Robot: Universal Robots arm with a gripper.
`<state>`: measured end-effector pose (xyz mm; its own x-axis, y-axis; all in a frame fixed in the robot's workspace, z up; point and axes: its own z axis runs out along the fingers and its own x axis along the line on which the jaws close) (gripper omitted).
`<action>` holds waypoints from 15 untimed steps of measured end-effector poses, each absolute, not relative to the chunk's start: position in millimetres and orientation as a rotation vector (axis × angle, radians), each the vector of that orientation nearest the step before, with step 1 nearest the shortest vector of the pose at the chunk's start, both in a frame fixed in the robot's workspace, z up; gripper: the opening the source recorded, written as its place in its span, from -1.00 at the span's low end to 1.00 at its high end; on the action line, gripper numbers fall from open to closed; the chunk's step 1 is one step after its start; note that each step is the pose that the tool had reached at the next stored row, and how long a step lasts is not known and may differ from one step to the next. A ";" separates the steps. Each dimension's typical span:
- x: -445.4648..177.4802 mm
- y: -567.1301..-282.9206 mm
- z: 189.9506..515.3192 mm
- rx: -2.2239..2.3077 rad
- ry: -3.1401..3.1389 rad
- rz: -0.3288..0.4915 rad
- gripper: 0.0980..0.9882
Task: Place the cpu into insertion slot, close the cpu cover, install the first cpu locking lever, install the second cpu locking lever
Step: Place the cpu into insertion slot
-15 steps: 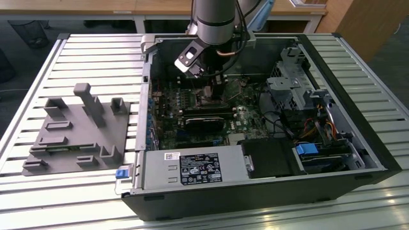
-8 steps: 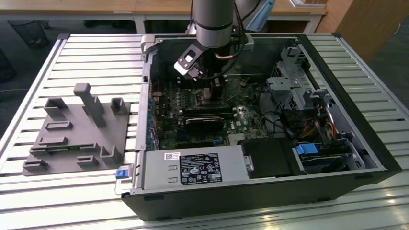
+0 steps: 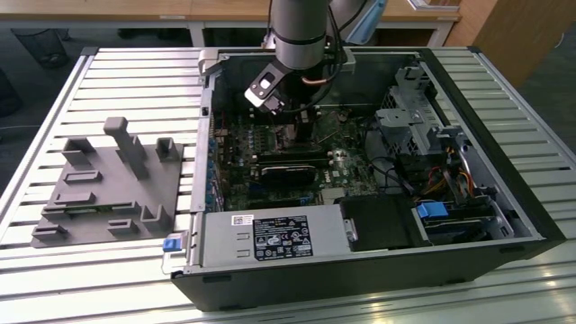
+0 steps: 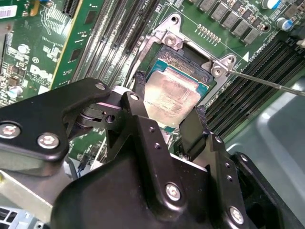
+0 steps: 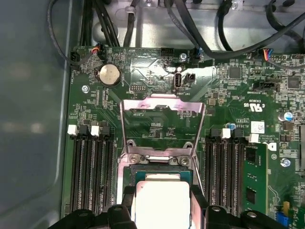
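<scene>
Near twelve o'clock of the open computer case (image 3: pixel 360 277) in the exterior view, the arm (image 3: pixel 301 30) stands upright. Its gripper (image 4: pixel 169 99) clamps the cpu (image 4: pixel 172 91) over the insertion slot (image 4: pixel 183 57), with the cpu cover (image 5: pixel 162 105) raised. A grey fixture (image 3: pixel 108 189) sits at nine o'clock on the slatted table (image 3: pixel 135 74).

Arm (image 3: pixel 297 34) reaches into case (image 3: pixel 360 277), apparently over motherboard (image 3: pixel 347 169).
</scene>
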<state>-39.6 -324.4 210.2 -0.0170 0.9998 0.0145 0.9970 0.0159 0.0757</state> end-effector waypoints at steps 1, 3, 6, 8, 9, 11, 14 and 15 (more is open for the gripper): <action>-40.0 -324.4 208.9 2.172 2.208 0.099 -0.01; -40.6 -324.4 206.1 2.174 2.206 0.099 -0.01; -40.8 -324.3 203.5 2.177 2.202 0.099 -0.01; -40.8 -324.3 202.1 2.178 2.202 0.099 -0.01; -40.8 -324.3 201.2 2.178 2.202 0.099 -0.01; -40.8 -324.2 199.6 2.177 2.202 0.098 -0.01; -40.8 -323.8 197.5 2.177 2.201 0.097 -0.01; -40.8 -323.7 196.7 2.177 2.201 0.097 -0.01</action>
<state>-40.8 -323.7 196.7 -0.0116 0.9999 0.0123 0.9971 0.0106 0.0756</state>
